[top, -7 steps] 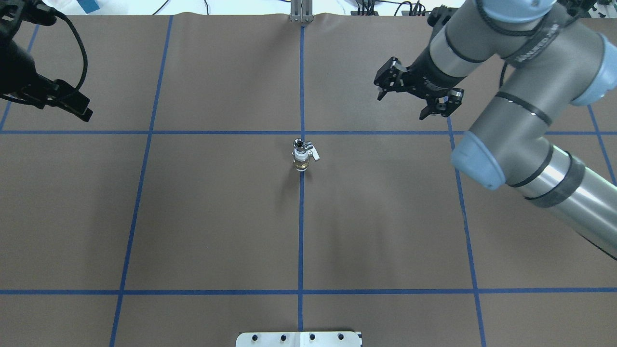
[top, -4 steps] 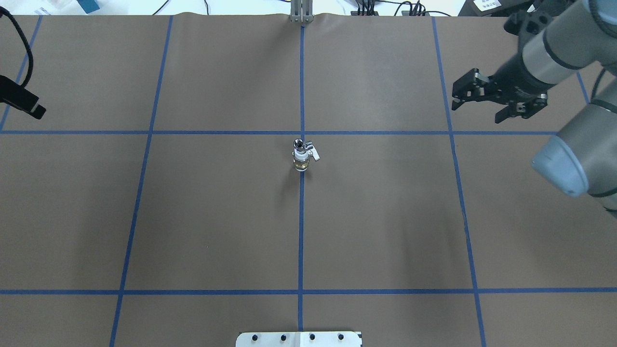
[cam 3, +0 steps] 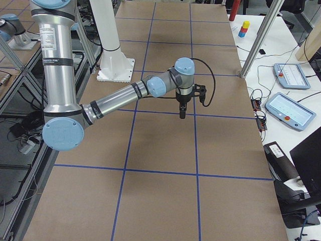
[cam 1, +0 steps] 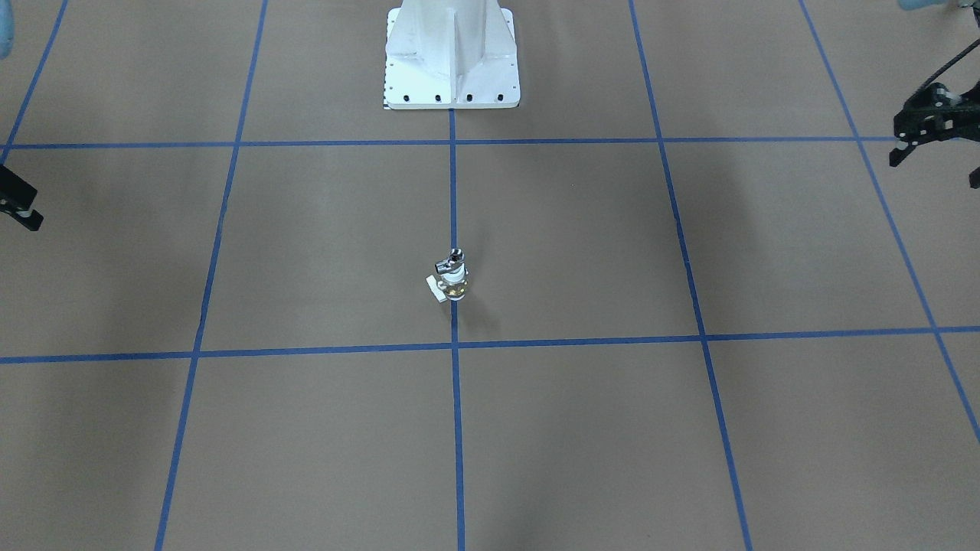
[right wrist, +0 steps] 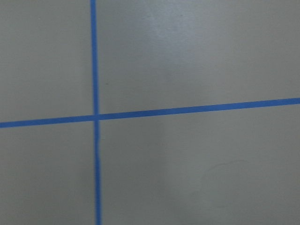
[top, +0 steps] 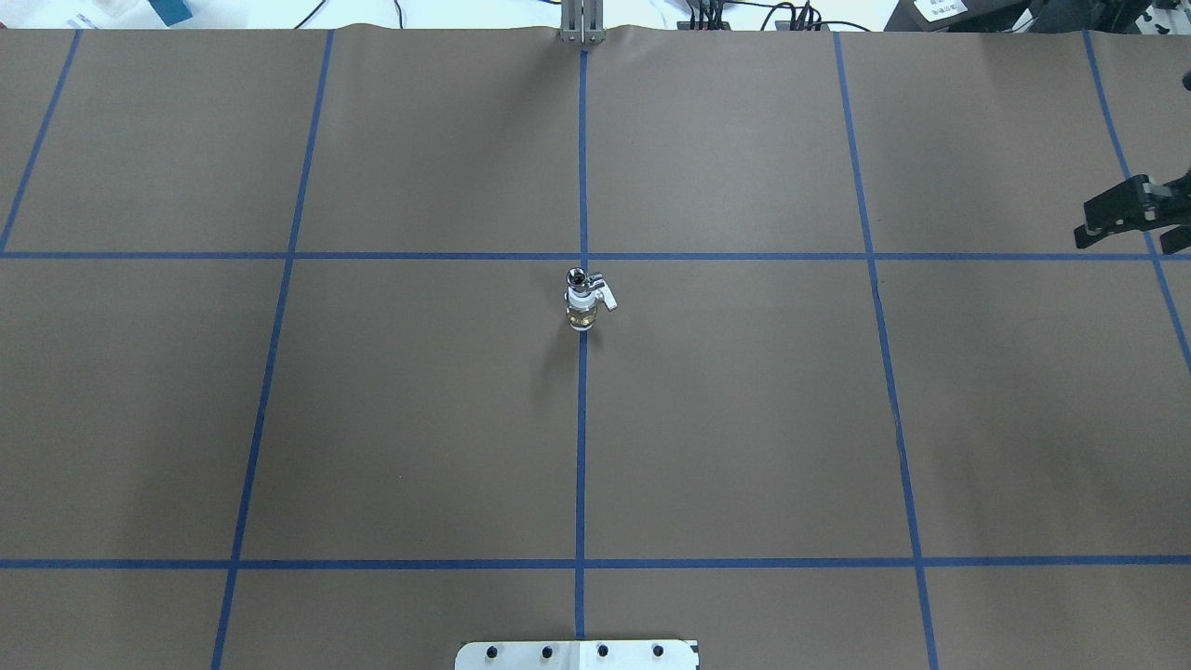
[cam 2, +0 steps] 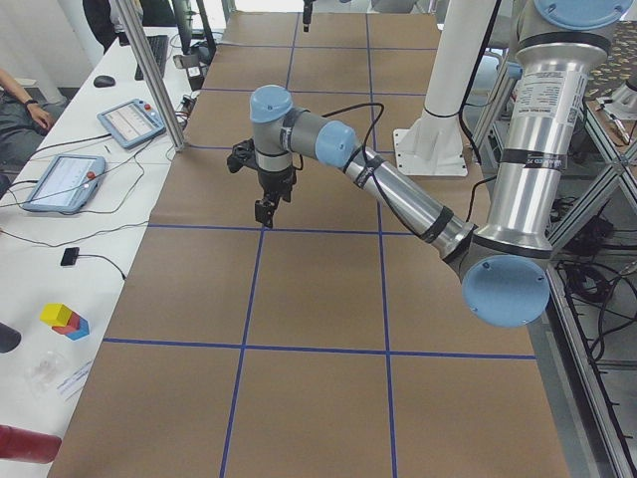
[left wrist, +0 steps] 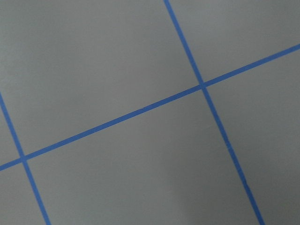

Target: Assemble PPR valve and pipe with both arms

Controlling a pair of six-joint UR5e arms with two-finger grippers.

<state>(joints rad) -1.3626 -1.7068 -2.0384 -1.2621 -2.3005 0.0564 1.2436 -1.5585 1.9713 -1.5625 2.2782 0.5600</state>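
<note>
The left tool (cam 1: 935,170) and the right tool (top: 1124,240) are both cut off by picture edges. Each looks spread and holds nothing. The PPR valve (top: 581,305) stands upright in the middle of the tabletop (top: 744,419), with the pipe (top: 577,276) on top. How they join is too small to see. Wide tabletop lies between them and each tool.

Robotics lab: grid-taped table (top: 744,419), teach pendants (cam 3: 288,75).
</note>
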